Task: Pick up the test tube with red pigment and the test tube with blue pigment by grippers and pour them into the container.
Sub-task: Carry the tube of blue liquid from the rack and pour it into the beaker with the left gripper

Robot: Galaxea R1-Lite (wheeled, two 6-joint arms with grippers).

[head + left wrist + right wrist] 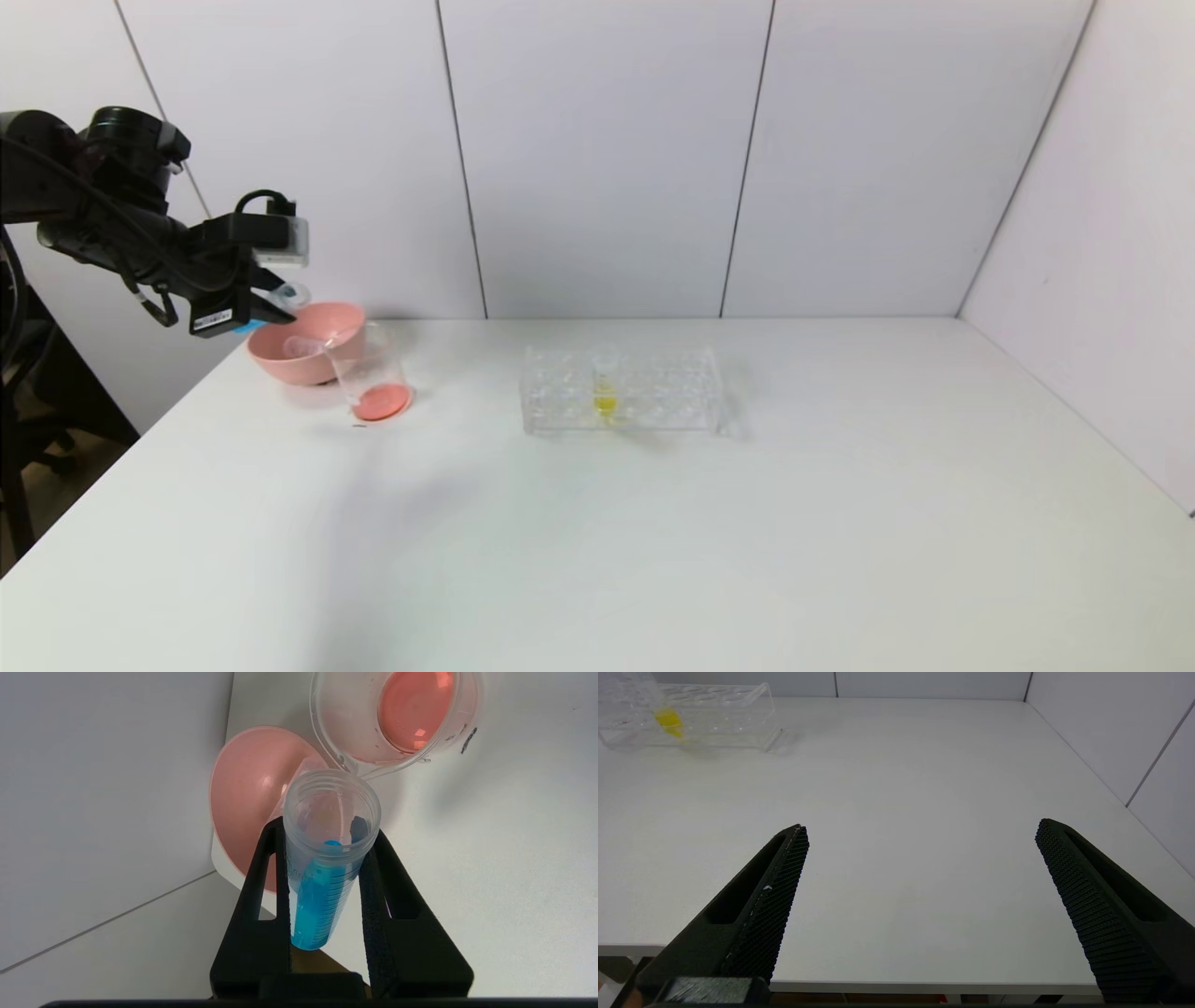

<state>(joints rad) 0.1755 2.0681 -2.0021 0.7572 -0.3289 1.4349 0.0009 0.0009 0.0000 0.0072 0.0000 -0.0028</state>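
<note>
Pink bowl (305, 353), rack (621, 390), yellow tube (605, 392)

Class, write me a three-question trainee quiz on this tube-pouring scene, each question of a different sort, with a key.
1. True or false: the left hand is shut on the test tube with blue pigment.
2. What colour is the liquid in the container? A red-orange, B green, C clear.
3. Fill in: the rack holds one tube with ___ liquid.

Key: 1 true; 2 A; 3 yellow.
</note>
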